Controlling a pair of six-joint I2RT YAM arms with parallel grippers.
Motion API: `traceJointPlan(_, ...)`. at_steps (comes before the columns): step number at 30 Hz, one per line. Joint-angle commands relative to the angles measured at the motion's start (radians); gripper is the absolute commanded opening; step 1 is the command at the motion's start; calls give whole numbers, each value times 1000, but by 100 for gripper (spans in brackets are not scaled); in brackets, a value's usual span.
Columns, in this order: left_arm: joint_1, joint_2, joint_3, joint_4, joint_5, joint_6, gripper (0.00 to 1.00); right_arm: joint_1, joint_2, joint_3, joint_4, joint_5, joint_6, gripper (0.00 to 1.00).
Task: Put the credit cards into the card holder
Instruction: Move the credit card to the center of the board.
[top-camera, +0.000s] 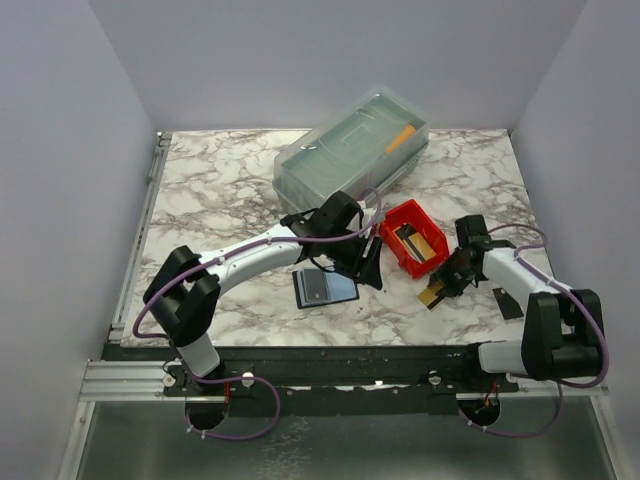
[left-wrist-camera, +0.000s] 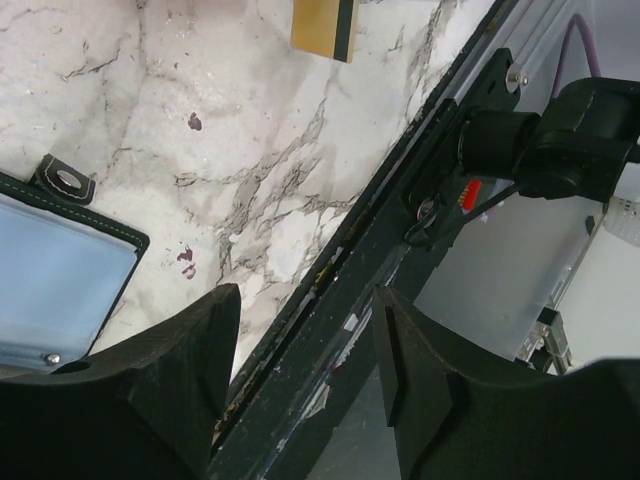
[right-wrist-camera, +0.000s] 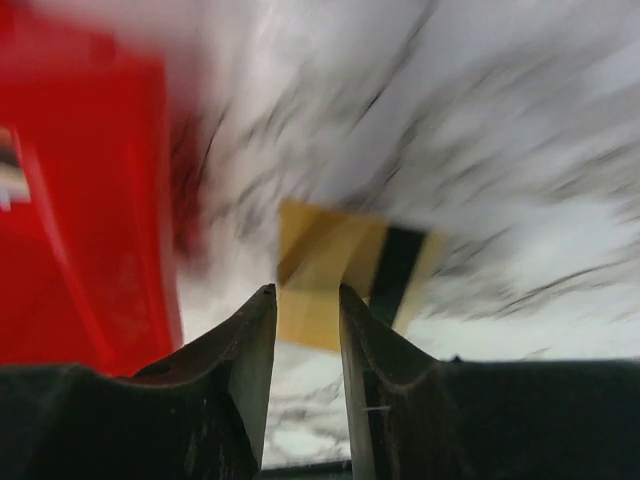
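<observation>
The task looked barely begun. The card holder (top-camera: 325, 289) lay open and flat on the marbled surface (top-camera: 220, 200), near its front edge, with a pale blue-grey panel facing up; whether that panel was a window pocket or a card already seated could not be told. The left gripper (left-wrist-camera: 305, 320) hung just beside the holder's right edge, its jaws well apart and empty. To the right, 1 tan card (top-camera: 433, 296) with a dark stripe lay on the surface just in front of the red bin (top-camera: 398, 255). The right gripper (right-wrist-camera: 307, 295) was poised at it with jaws only narrowly apart, the card's face showing through the gap beyond the tips; the blurred wrist view gave no sign of a firm pinch. Another dark card (top-camera: 507, 303) rested farther right, apart from everything, and at least 1 more card sat inside the bin. The clear lidded box (top-camera: 352, 150) stood behind. By this reading, every visible card but the dark grey one already in the holder's left side had yet to be carried over and slid into the holder.
</observation>
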Motion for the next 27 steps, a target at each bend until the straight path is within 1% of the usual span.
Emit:
traceJointPlan(1, -5, -11, -31, 63, -1, -38, 60, 160, -33, -104, 28, -185, 145, 35)
traceJointPlan(4, -4, -2, -48, 77, -2, -51, 60, 308, -56, -149, 127, -293, 299, 35)
traceJointPlan(5, -5, 1, -52, 79, -2, -53, 60, 343, -61, -142, 145, -300, 331, 35)
traceJointPlan(7, -5, 3, -59, 82, -3, -61, 60, 356, -73, -102, 77, -222, 334, 38)
traceJointPlan(8, -5, 0, -62, 83, -4, -65, 60, 345, -85, -73, 12, -137, 319, 47)
traceJointPlan(9, -5, -2, -64, 84, -3, -70, 60, 313, -94, -48, -44, -60, 306, 53)
traceJointPlan(10, -5, -6, -65, 85, -1, -74, 60, 269, -103, -34, -83, -16, 278, 55)
traceJointPlan(14, -4, -21, -67, 87, 10, -79, 60, 67, -160, -32, -96, 19, 153, 58)
traceJointPlan(17, -4, -32, -72, 87, 9, -78, 61, -5, -148, -6, -99, 103, 70, 63)
traceJointPlan(19, -5, -30, -76, 87, 9, -80, 61, -26, -100, 24, -91, 154, 22, 63)
traceJointPlan(21, -7, -30, -80, 89, 14, -82, 61, -27, -45, 46, -71, 211, -21, 62)
traceJointPlan(23, -6, -34, -82, 90, 16, -82, 61, -27, 7, 58, -52, 230, -55, 52)
traceJointPlan(24, -6, -38, -84, 90, 14, -79, 61, -27, 32, 63, -53, 237, -61, 50)
traceJointPlan(27, -6, -53, -90, 90, 4, -72, 61, -27, 78, 48, -43, 183, -76, 46)
